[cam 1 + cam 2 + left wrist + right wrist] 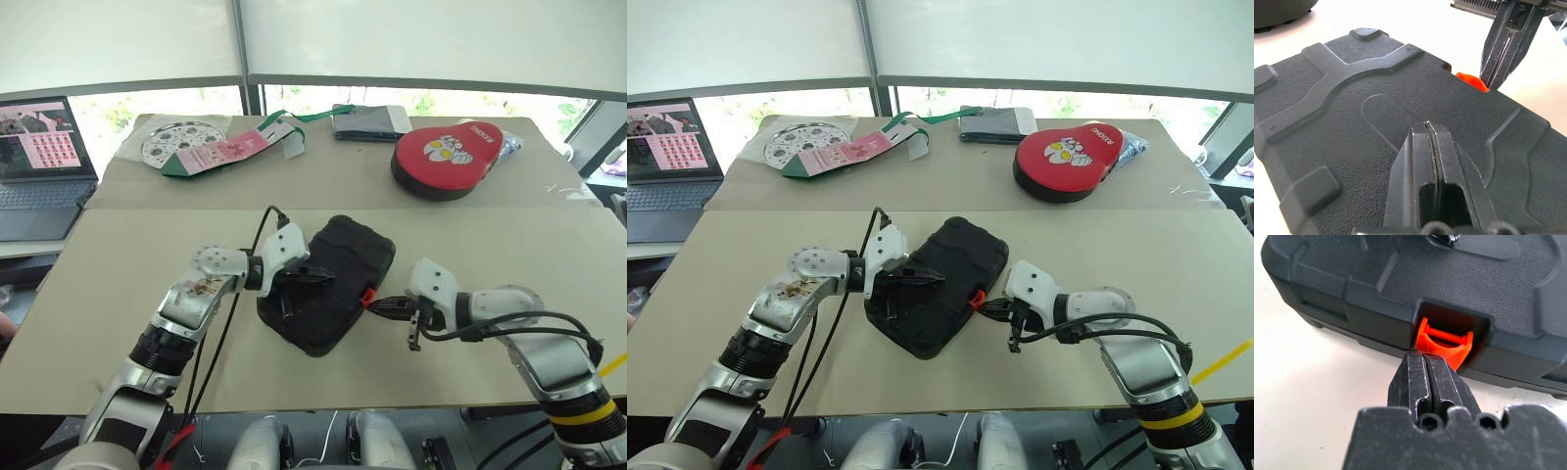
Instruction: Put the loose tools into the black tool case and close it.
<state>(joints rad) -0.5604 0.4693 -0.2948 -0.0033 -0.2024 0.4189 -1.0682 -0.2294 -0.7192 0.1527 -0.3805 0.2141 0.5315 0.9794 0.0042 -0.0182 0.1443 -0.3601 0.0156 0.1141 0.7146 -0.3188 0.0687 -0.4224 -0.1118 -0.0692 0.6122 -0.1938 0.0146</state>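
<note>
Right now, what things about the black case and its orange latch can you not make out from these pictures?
- Inside of the black case: the shut lid hides it in every view, so whether the tools are inside cannot be told.
- Orange latch: in the right wrist view the right tool covers its lower edge; snapped or not is unclear.
- Contact of the left tool with the lid: in the left wrist view its own tip hides it.

beyond the case, at the far edge of the table (118,323), you have a red pad with a cartoon face (448,157), a dark flat pouch (370,121) beside it, and a round white disc (181,143) with a pink card (233,149). an open laptop (41,166) stands off to your left.
</note>
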